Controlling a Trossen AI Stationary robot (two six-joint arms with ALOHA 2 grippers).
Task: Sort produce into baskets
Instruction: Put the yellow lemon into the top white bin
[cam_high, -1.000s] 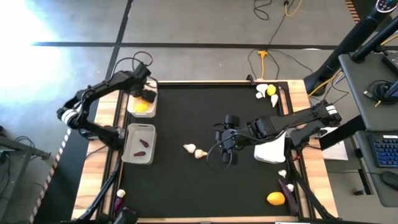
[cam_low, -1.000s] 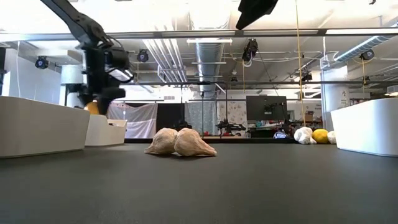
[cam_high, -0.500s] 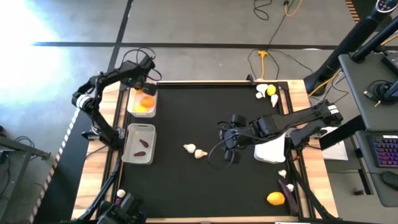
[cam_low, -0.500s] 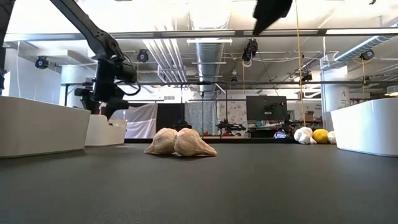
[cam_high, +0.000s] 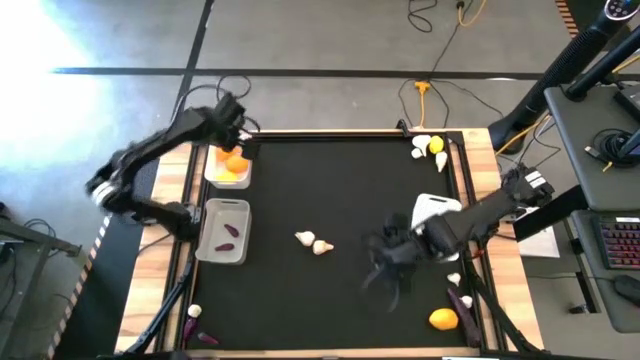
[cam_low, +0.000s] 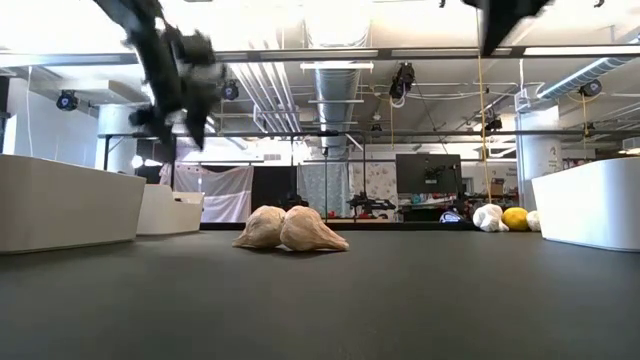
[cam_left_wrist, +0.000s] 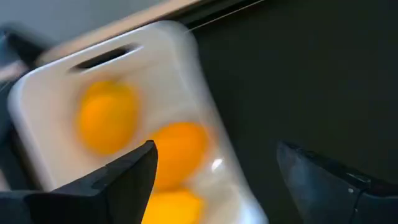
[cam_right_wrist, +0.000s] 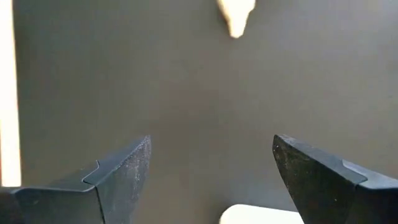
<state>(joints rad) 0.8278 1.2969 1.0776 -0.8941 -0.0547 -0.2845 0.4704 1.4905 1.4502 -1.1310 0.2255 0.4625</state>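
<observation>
My left gripper (cam_high: 238, 138) hangs open and empty above the far-left white basket (cam_high: 213, 170), which holds three yellow-orange citrus fruits (cam_left_wrist: 180, 146). Its open fingers also show in its wrist view (cam_left_wrist: 214, 162) and in the low view (cam_low: 175, 75). My right gripper (cam_high: 385, 265) is open and empty above the bare mat toward the near right, and shows in its wrist view (cam_right_wrist: 211, 155). Two garlic bulbs (cam_high: 313, 241) lie side by side on the mat's middle (cam_low: 290, 230). The near-left basket (cam_high: 208, 245) holds eggplants (cam_high: 229, 233). The right basket (cam_high: 435, 208) is partly hidden by my right arm.
A garlic bulb and a citrus (cam_high: 428, 147) lie at the far right corner. A citrus (cam_high: 443, 319), an eggplant (cam_high: 460, 298) and a garlic bulb (cam_high: 453, 279) lie near the near right edge. A garlic bulb and eggplants lie on the mat at the near left.
My left gripper has risen above the far-left basket; the citrus at its fingertips a second ago is gone from them, and one more citrus lies in the basket. My right gripper has swung from the mat's middle toward the near right, uncovering part of the right basket.
</observation>
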